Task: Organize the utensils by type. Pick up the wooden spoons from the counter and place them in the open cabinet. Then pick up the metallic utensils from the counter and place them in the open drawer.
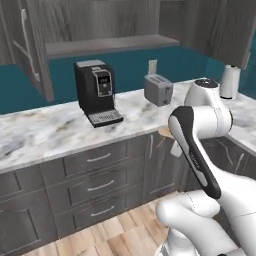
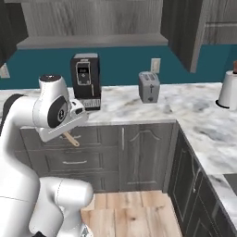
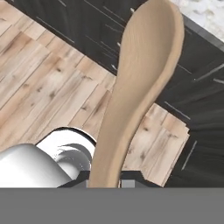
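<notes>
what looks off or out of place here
Nothing is spilled or damaged. The one oddity: the wooden spoon is off the counter, clamped in the gripper and held out over the floor.

You are looking along the gripper (image 3: 105,180), whose jaws are closed on the handle of a light tan wooden spoon (image 3: 140,83). Its oval bowl points away from the hand. Beyond it lie a plank wood floor (image 3: 43,83) and dark base units (image 3: 197,113).
</notes>
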